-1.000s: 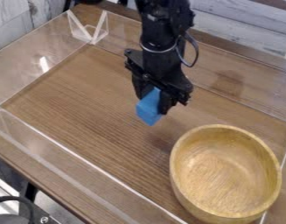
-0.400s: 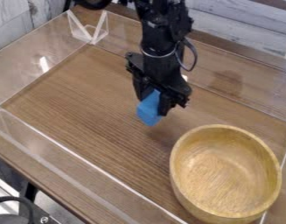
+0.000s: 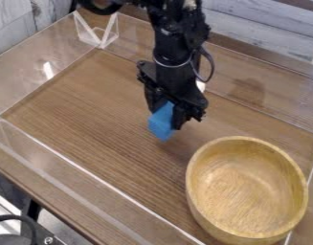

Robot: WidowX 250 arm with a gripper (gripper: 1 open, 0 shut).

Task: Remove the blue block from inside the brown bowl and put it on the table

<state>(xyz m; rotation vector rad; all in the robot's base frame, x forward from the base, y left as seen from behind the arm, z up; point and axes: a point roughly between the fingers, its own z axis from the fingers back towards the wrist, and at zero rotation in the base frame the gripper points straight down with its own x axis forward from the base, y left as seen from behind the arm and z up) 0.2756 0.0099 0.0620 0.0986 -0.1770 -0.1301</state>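
1. The blue block [image 3: 163,122] is small, bright blue and plain-faced, tilted, its top caught in the closed claw [image 3: 167,113], low over the surface [image 3: 95,105].
2. The brown bowl [image 3: 247,189] is round, shallow, light wood with a thick rim, upright near the block.

Low clear acrylic walls [image 3: 44,144] are standing along the edges of the work surface, catching pale glints of light on their top edges. At the far left, 2 small clear panels [image 3: 95,32] are leaning together into a V shape. Soft, even light is falling from above, leaving faint reflections on the plastic. Behind the enclosure a pale, whitish surface [image 3: 267,24] is showing at the upper right. In the lower left corner a dark area [image 3: 11,225] is lying below, with a round black part too dim to identify.
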